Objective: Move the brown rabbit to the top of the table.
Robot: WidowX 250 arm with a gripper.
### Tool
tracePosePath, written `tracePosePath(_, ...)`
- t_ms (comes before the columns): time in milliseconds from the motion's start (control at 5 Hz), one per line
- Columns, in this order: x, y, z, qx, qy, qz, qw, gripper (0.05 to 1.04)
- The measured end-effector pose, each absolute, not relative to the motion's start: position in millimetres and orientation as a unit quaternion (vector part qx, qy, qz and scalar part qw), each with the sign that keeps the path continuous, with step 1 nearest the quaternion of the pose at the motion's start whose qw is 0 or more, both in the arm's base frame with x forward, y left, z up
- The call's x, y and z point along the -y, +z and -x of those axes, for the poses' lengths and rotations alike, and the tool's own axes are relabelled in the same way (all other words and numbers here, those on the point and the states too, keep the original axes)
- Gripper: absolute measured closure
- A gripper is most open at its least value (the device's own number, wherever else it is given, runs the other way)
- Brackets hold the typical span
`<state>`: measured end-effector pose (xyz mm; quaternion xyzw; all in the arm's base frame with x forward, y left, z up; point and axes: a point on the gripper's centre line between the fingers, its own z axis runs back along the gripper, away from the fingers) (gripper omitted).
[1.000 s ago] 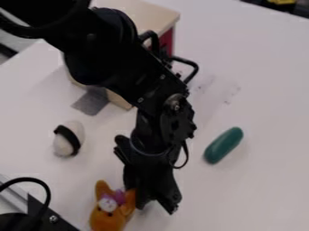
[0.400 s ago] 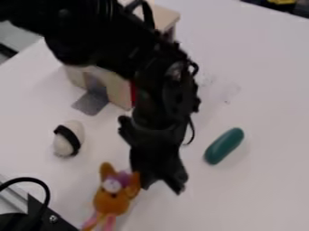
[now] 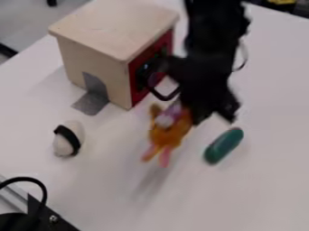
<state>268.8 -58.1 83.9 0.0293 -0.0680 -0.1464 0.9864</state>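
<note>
The gripper (image 3: pixel 198 115) hangs right of the wooden house, shut on the brown rabbit (image 3: pixel 168 134) by its upper right side. The orange-brown rabbit has a purple and white patch at its head and pink legs that dangle down. It is held up off the table, tilted, with a soft shadow on the white table (image 3: pixel 199 198) below it. Part of its right side is hidden at the gripper.
A wooden house (image 3: pixel 100 56) with a red side stands at the upper left, a grey flap at its front. A white egg-shaped thing with a black band (image 3: pixel 68 139) lies left; a green oblong (image 3: pixel 223 145) lies right of the rabbit. Black hardware (image 3: pixel 45 212) occupies the lower left corner.
The gripper has moved up and to the right across the view, carrying the rabbit from the lower left up beside the house. The house has come out from behind the arm.
</note>
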Motion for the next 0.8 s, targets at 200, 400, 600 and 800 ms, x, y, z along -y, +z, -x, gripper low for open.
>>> tracePosePath(200, 70, 92, -319, 0.085, -0.146, -0.027, 0.985, 0.998)
tracePosePath(400, 81, 89, -368, 0.088, -0.143, -0.020, 0.986, 0.998)
tracePosePath(600, 86, 76, -417, 0.081, -0.141, -0.026, 0.986, 0.998)
tracePosePath(800, 94, 60, -463, 0.075, -0.144, -0.037, 0.986, 0.998)
